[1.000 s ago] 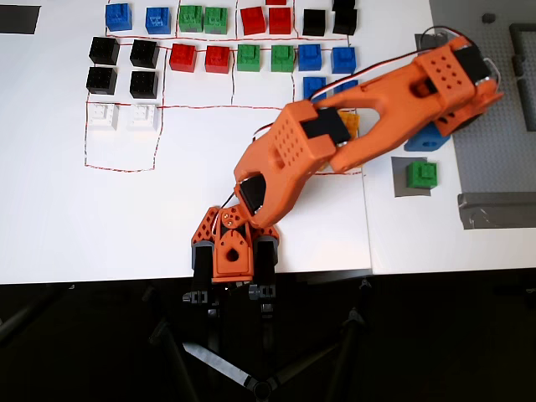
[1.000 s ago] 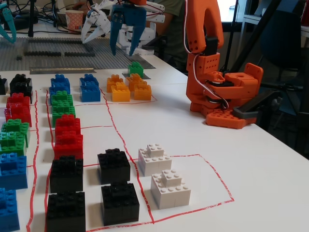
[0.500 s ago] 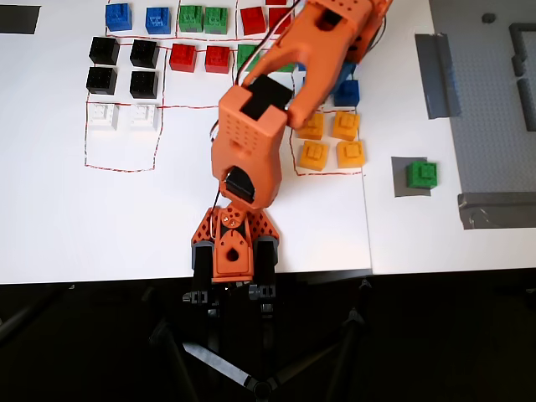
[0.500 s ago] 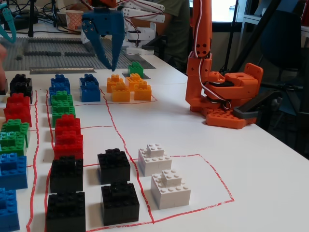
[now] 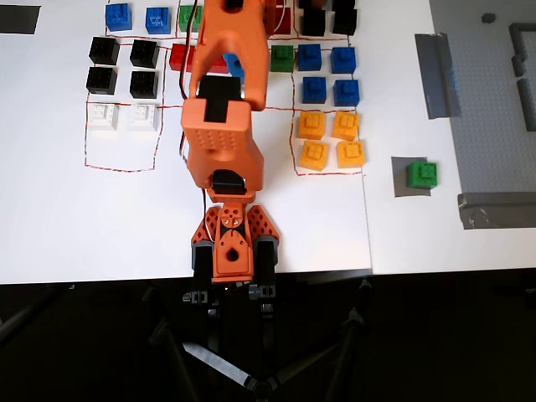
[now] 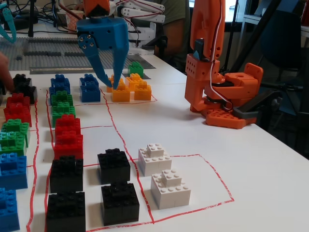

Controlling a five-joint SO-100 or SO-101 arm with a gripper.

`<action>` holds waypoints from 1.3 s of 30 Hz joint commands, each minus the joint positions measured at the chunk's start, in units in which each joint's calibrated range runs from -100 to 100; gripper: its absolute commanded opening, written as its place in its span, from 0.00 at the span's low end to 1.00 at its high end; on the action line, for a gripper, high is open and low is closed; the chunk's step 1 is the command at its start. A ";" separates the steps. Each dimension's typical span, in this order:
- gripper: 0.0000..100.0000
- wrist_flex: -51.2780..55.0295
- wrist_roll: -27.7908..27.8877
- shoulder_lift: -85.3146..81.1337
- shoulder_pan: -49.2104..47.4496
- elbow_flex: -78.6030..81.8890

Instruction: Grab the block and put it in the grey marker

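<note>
The green block (image 5: 422,174) sits on the grey marker (image 5: 402,180), right of the white sheet in the overhead view. In the fixed view the block (image 6: 135,68) shows behind the yellow bricks (image 6: 129,88). My blue gripper (image 6: 111,87) hangs in the air, well away from the block, fingers pointing down. It is shut with nothing between the fingers. In the overhead view my orange arm (image 5: 219,126) stretches from the base up over the red and green bricks and covers most of the gripper.
Rows of blue, green, red, black (image 5: 142,82), white (image 5: 122,115) and yellow (image 5: 331,138) bricks lie inside red outlines. A grey baseplate (image 5: 494,109) and grey tape strips (image 5: 494,209) lie to the right. A hand (image 6: 5,72) shows at the left edge.
My arm swung away from the marker area, leftward in the overhead view, to above the brick rows. The gripper's fingers closed from partly open. The green block stayed on the marker.
</note>
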 commanded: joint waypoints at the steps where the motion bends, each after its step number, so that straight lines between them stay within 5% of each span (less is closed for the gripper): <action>1: 0.00 -1.46 -1.81 -9.63 -3.51 -2.41; 39: 0.00 -4.15 -4.98 -7.21 -12.57 -3.04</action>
